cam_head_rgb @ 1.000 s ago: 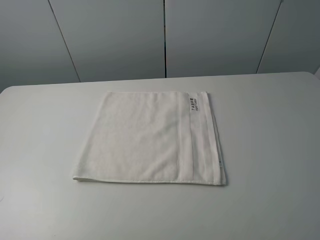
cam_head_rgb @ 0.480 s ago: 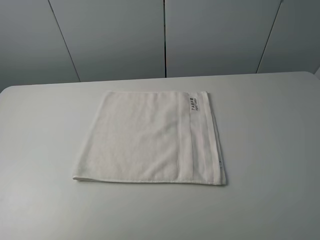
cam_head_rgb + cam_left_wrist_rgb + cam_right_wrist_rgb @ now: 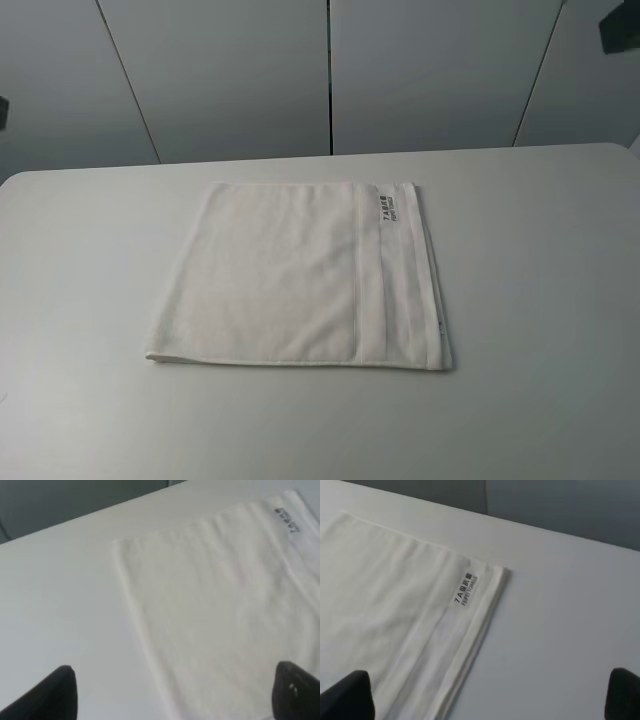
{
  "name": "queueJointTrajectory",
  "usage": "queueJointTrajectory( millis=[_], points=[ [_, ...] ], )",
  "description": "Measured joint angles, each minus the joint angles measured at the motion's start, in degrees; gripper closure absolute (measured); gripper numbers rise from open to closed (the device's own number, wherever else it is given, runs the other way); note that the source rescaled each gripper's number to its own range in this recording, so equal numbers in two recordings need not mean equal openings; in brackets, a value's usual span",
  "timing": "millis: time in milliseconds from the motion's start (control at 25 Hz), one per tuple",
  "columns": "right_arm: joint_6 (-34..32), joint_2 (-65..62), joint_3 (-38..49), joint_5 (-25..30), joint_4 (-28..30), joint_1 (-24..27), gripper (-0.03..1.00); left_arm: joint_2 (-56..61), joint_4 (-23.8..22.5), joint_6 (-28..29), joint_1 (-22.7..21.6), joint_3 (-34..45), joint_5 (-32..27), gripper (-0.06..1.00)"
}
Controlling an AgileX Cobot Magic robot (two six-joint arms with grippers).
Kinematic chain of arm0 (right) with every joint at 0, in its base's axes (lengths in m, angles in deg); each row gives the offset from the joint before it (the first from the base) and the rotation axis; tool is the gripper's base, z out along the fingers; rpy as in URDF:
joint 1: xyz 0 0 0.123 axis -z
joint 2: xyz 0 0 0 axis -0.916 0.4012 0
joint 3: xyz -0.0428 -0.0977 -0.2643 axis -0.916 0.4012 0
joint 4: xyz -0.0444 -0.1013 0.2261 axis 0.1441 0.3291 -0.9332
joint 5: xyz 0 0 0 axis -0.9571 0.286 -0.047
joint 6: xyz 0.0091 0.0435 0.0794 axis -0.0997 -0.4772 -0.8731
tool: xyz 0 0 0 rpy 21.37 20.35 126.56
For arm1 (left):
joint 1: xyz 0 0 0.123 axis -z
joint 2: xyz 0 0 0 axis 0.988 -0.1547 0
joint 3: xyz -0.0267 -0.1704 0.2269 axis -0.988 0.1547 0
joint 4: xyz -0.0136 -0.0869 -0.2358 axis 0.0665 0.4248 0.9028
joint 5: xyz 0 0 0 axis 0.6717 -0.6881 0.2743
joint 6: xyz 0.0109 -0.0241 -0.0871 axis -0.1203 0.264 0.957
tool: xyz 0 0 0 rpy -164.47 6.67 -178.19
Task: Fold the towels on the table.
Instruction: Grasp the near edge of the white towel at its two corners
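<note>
- White towel (image 3: 300,275) lies flat, centred on the desk (image 3: 540,300), layered along its labelled edge.
- Left claw (image 3: 175,692) and right claw (image 3: 485,695) hover spread wide near opposite edges, likely to pinch corners.

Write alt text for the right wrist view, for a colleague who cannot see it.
A white towel lies flat on the white table, with its small grey-lettered label near one corner. The right pincer hovers over the towel's edge, its two dark tips wide apart and holding nothing.
</note>
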Motion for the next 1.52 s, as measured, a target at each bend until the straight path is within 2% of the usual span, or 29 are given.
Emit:
queueJointTrajectory(
  millis=[120,240,400,520,680,800,1000,1280,1520],
  points=[
    [2.8,5.1,-3.7,0.2,-2.5,-0.7,-0.03,-6.1,6.6,-6.9,0.0,-3.5,0.0,-0.05],
    [5.3,9.6,-6.5,0.6,-2.5,-4.2,-0.03,-10.8,12.2,-14.0,0.2,-6.8,-0.6,-0.04],
    [6.1,15.0,-9.1,1.8,-0.1,-10.7,-0.03,-15.2,13.6,-19.6,3.9,-10.9,-2.0,-0.04],
    [6.3,18.5,-10.1,2.9,1.3,-13.7,-0.03,-18.6,10.9,-20.5,9.0,-13.3,-3.2,-0.04],
    [7.1,22.4,-10.7,3.9,2.0,-14.7,-0.03,-22.7,4.8,-20.5,16.0,-15.0,-3.8,-0.04],
    [8.1,24.2,-10.6,4.6,2.0,-14.8,-0.03,-26.2,1.7,-20.5,19.5,-15.1,-3.7,-0.04],
    [9.9,26.3,-10.6,4.9,2.1,-16.0,-0.03,-31.9,-2.5,-20.4,23.6,-15.1,-3.2,-0.04],
    [11.3,31.8,-10.6,5.9,7.0,-24.5,-0.03,-38.1,-6.6,-20.4,28.7,-15.1,-2.7,-0.04],
    [15.2,37.6,-10.6,6.0,11.5,-30.3,-0.03,-40.2,-12.3,-19.7,32.9,-15.1,-2.5,-0.04]
  ],
)
